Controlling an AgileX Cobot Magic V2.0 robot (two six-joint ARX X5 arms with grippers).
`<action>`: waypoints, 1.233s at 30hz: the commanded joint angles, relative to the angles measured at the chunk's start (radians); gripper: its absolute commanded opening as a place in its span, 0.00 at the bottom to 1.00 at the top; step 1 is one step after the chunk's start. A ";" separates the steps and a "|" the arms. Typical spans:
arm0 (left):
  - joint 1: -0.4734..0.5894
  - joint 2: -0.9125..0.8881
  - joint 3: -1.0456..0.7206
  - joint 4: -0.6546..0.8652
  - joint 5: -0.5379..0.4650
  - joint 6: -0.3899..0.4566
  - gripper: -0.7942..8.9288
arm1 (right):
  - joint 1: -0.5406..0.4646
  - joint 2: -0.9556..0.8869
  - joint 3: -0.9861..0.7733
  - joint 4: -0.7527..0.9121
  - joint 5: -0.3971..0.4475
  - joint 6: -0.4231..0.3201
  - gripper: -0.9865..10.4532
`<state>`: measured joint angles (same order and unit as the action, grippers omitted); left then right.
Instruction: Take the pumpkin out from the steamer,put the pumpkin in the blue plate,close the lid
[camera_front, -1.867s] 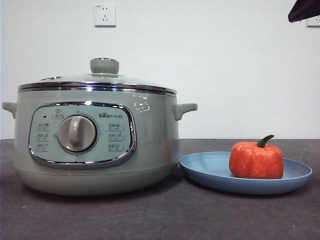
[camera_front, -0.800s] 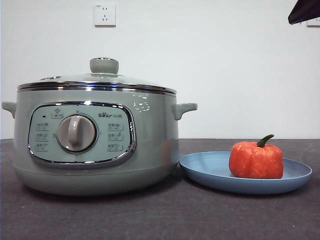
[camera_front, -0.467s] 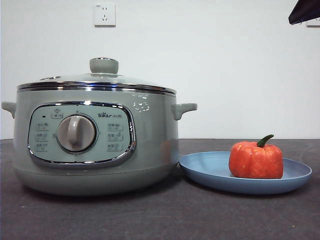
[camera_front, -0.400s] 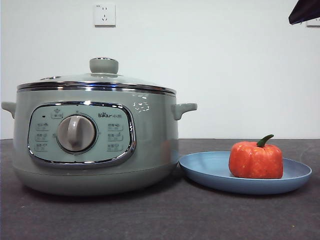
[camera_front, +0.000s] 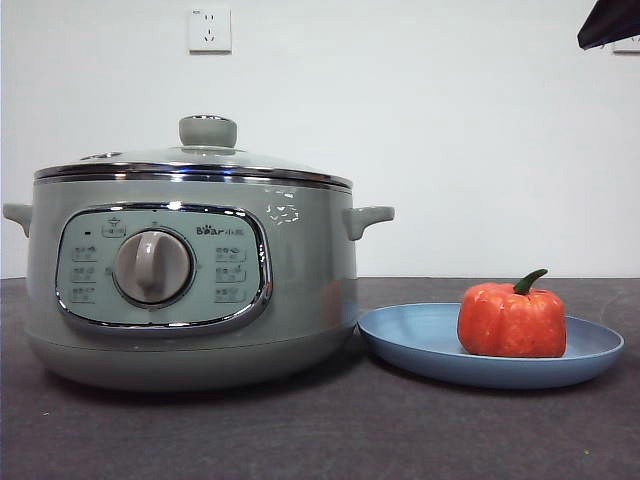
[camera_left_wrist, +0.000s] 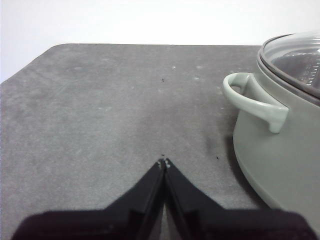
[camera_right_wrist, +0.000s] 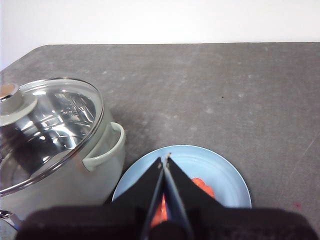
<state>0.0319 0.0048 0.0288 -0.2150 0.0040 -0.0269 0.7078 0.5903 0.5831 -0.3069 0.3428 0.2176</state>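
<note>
The sage-green steamer (camera_front: 190, 290) stands on the left of the table with the glass lid (camera_front: 195, 160) resting closed on it. The orange-red pumpkin (camera_front: 512, 318) sits in the blue plate (camera_front: 420, 340) to the steamer's right. My right gripper (camera_right_wrist: 164, 159) is shut and empty, high above the plate (camera_right_wrist: 220, 170), with the pumpkin (camera_right_wrist: 202, 187) partly hidden behind its jaws; the lid (camera_right_wrist: 50, 130) shows beside it. Its arm shows as a black tip (camera_front: 608, 22) at the top right of the front view. My left gripper (camera_left_wrist: 163, 163) is shut and empty over bare table beside the steamer (camera_left_wrist: 280, 145).
A dark grey mat (camera_front: 320, 430) covers the table. A white wall with a socket (camera_front: 210, 30) stands behind. The steamer's side handle (camera_left_wrist: 252, 100) juts toward my left gripper.
</note>
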 joint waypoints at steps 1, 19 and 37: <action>0.004 -0.003 -0.010 -0.013 0.000 -0.006 0.08 | 0.002 -0.003 -0.008 -0.005 0.004 -0.003 0.09; 0.004 -0.003 -0.010 -0.013 0.000 -0.006 0.08 | -0.622 -0.473 -0.395 0.115 -0.396 -0.172 0.09; 0.004 -0.003 -0.010 -0.014 0.000 -0.006 0.08 | -0.635 -0.559 -0.574 0.129 -0.393 -0.111 0.09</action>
<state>0.0319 0.0048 0.0288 -0.2150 0.0036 -0.0269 0.0734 0.0330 0.0223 -0.1833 -0.0525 0.0887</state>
